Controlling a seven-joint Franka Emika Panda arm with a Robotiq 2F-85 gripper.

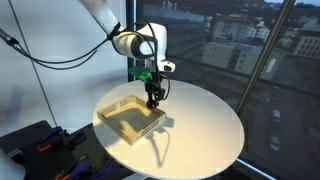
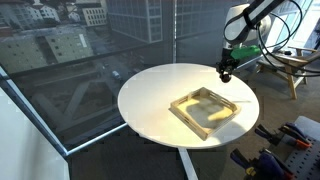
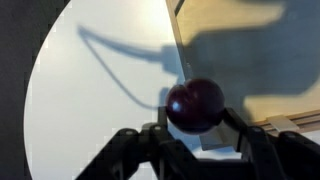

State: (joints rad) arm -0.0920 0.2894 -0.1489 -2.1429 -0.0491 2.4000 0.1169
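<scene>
- We see the tool (image 3: 197,126) in the wrist view clenched on a dark red ball (image 3: 195,100) (possibly a fruit; we cannot tell), with 1 finger pressed against each side of it.
- The ball sits in the lower centre of that frame. It covers part of the edge where the wooden tray (image 3: 262,70) meets the white surface (image 3: 100,100).
- In both exterior views the tool (image 1: 154,98) (image 2: 226,73) hangs over the round surface (image 1: 205,135) (image 2: 150,100), near 1 corner of the tray (image 1: 112,108) (image 2: 185,112).
- It shows at the centre of 1 exterior frame and at the upper right of the other.
- The ball shows as a small dark blob at the fingertips in both exterior views.
- The tray lies flat on the surface, near its middle, and casts a shadow toward the lower edge of the frame.
</scene>
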